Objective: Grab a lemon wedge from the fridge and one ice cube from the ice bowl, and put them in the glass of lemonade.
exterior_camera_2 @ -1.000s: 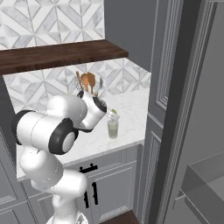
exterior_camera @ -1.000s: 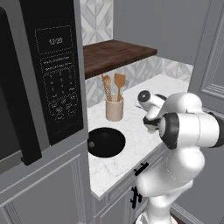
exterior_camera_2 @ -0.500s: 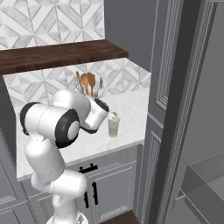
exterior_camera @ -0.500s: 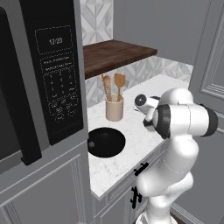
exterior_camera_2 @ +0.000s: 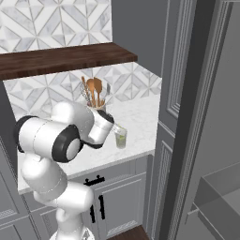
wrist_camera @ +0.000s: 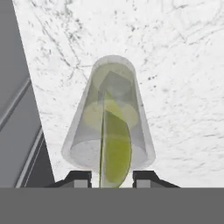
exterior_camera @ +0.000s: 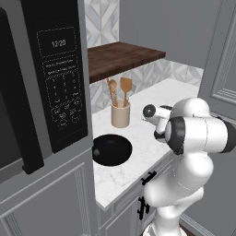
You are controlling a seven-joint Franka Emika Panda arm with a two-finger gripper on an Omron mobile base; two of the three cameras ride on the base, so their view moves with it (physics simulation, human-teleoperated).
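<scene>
I see a white marble desk (exterior_camera: 138, 152) with grey specks. It runs back to a wall of grey and white tiles (exterior_camera_2: 56, 21) in a diamond pattern. One dark brown wooden shelf (exterior_camera_2: 65, 56) hangs on that wall above the desk. Under the desk are light grey cabinets (exterior_camera_2: 117, 201) with short black handles; I count three handles (exterior_camera_2: 96, 213) in the right base view. To the right stands a tall grey panelled cabinet (exterior_camera_2: 171, 93). At the far right edge of the right base view is the dark fridge (exterior_camera_2: 215, 140), with a clear shelf inside it.

On the left of the left base view is one black microwave (exterior_camera: 60, 78) with a keypad, and its screen reads 12:20.

On the desk I count one black bowl (exterior_camera: 111, 150), near the front on the left. Behind it is one beige crock (exterior_camera: 120, 115) holding wooden spoons. There is one glass of lemonade (exterior_camera_2: 121, 137), near the front edge of the desk, right of the crock.

My hand (wrist_camera: 112, 177) is right above the glass. In the hand view I look down into the glass, and its pale yellow drink is at the bottom. One lemon wedge (wrist_camera: 114, 151) shows between my two dark fingertips (wrist_camera: 78, 177), which are open. The wedge is in the glass. It is yellow-green and stands on its thin edge.
</scene>
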